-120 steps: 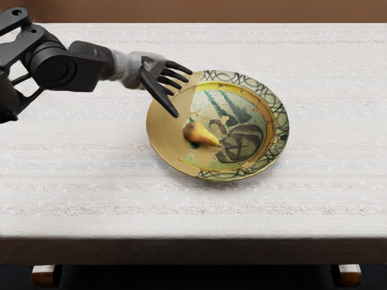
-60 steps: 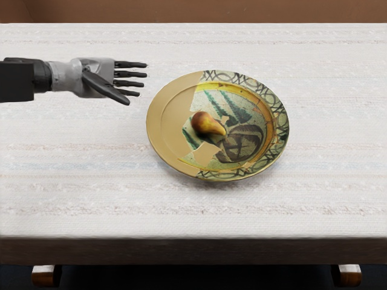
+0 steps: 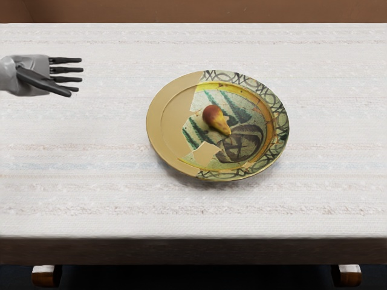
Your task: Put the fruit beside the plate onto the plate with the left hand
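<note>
A small reddish-yellow pear lies on its side inside the round ochre plate with green and dark patterns, near the plate's middle. My left hand hangs at the picture's left edge, well apart from the plate, with its dark fingers stretched out straight and nothing in them. The right hand does not show.
The plate sits on a white cloth-covered table whose front edge runs along the bottom. A brown wall lies behind the table's far edge.
My left hand has drawn back leftward from the plate's rim to the picture's edge. The pear has rolled a little up and right inside the plate.
</note>
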Action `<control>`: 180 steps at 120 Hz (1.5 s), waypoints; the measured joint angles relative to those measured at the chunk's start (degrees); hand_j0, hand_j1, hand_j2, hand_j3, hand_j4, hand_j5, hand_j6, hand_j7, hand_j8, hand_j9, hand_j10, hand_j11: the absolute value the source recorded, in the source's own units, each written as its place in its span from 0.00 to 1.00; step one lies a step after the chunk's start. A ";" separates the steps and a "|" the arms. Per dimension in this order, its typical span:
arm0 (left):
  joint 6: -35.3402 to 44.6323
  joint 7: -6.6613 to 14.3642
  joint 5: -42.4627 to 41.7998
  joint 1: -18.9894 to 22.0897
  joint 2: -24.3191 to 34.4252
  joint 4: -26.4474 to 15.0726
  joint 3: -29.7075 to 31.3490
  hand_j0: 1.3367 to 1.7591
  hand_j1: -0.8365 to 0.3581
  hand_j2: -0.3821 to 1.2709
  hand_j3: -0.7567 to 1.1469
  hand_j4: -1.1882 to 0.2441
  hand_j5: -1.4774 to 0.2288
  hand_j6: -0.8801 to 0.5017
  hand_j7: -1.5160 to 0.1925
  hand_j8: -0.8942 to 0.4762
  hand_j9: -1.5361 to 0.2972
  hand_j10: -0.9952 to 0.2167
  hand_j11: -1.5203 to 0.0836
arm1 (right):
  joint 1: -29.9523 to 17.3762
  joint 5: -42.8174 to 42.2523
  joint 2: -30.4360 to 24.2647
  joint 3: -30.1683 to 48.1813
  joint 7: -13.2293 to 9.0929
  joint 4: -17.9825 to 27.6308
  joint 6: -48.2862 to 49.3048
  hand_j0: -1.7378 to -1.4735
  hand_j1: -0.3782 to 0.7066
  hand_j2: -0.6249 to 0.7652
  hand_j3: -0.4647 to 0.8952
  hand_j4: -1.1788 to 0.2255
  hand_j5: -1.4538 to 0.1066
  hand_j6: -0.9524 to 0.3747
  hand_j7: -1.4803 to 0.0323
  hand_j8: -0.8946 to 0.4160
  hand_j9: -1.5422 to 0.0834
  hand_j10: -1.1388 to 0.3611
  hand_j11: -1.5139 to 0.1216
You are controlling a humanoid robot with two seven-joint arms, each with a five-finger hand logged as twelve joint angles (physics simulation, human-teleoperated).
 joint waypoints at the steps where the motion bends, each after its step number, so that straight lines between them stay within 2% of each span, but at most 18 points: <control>1: 0.00 0.00 0.00 0.00 0.12 0.10 0.00 0.76 0.99 0.23 0.40 0.83 0.87 0.64 0.89 0.65 0.84 0.82 0.95 | 0.00 0.00 0.00 0.00 0.00 0.00 0.00 0.30 0.03 0.45 0.34 0.84 0.93 0.72 0.98 0.68 0.95 0.76 0.93; 33: 0.02 0.00 -0.01 0.34 3.14 1.90 -0.06 0.76 0.99 0.23 0.40 0.83 0.87 0.64 0.89 0.65 0.84 0.82 0.95 | 0.00 -0.01 0.00 0.00 0.00 0.03 0.01 0.30 0.03 0.45 0.34 0.84 0.93 0.72 0.98 0.68 0.95 0.76 0.93; 180: 0.02 0.00 0.04 0.62 3.43 2.66 0.03 0.76 0.99 0.23 0.40 0.83 0.87 0.64 0.89 0.65 0.84 0.82 0.95 | 0.01 -0.08 0.00 0.00 0.00 0.05 0.02 0.30 0.03 0.45 0.34 0.84 0.93 0.72 0.98 0.68 0.95 0.76 0.93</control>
